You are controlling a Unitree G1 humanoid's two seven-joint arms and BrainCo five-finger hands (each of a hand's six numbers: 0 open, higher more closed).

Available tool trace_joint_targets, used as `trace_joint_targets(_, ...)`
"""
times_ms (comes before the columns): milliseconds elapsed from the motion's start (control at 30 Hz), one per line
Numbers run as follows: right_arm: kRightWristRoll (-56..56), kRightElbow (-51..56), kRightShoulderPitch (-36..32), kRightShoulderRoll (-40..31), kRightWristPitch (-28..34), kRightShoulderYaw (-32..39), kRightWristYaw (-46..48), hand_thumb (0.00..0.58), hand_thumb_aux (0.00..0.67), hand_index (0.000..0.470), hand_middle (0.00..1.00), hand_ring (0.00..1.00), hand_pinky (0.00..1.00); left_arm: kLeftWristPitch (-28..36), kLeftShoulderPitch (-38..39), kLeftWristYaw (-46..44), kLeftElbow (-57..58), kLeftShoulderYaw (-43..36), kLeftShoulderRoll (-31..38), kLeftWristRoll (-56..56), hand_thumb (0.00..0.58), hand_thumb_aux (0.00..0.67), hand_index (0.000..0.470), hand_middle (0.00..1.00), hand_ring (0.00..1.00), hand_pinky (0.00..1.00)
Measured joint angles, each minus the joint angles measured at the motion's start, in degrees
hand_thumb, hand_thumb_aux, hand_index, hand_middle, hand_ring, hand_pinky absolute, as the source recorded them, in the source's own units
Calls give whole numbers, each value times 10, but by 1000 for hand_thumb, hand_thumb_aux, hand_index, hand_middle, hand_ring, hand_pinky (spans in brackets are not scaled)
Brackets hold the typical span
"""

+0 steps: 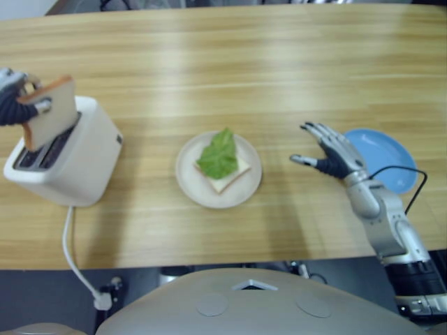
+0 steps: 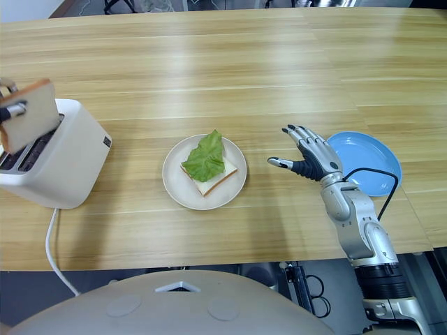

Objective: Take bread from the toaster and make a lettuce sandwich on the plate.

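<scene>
One toast slice (image 1: 50, 112), probably light, stiff and crumbly, is pinched by its edge in the left hand (image 1: 10, 105) at the toaster (image 1: 77, 160); right hand (image 1: 334, 155) spread, empty

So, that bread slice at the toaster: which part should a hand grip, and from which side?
Grip the bread slice by its upper edge, pinched across the flat faces, coming from above and the robot's left. It is tilted in the air with its lower end just above the toaster slots. The left hand holds it there.
</scene>
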Motion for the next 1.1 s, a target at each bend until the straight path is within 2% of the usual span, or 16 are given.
trace_joint_targets(167, 0, 4, 1, 5, 1, 1, -2, 0, 0, 0, 0, 0, 0, -20, -95, 87, 7, 56, -23, -45, 580, 670, 460, 1000, 1000, 1000)
trace_joint_targets(333, 0, 10, -1, 10, 3, 3, -8, 0, 0, 0, 0, 0, 0, -39, -178, 133, 0, 55, -62, -98, 580, 670, 460, 1000, 1000, 1000)
trace_joint_targets(433, 0, 14, -4, 16, 3, 5, -10, 0, 0, 0, 0, 0, 0, -33, -216, 112, -26, -4, -131, -165, 580, 670, 460, 1000, 1000, 1000)
trace_joint_targets(633, 0, 27, -11, 20, 1, 13, -13, 0, 0, 0, 0, 0, 0, 30, -221, 40, -46, -149, -294, -291, 580, 670, 460, 1000, 1000, 1000)
trace_joint_targets(767, 2, 29, -10, 23, 3, 12, -24, 0, 0, 0, 0, 0, 0, 51, -202, 37, -35, -215, -371, -293, 580, 670, 460, 1000, 1000, 1000)
trace_joint_targets(900, 10, 37, -10, 26, 3, -1, -38, 0, 0, 0, 0, 0, 0, 50, -163, 29, 23, -280, -426, -288, 580, 670, 460, 1000, 1000, 1000)
trace_joint_targets(1100, 15, 50, -3, 32, 3, -2, -54, 0, 0, 0, 0, 0, 0, 11, -181, -42, 161, -366, -449, -287, 580, 670, 460, 1000, 1000, 1000)
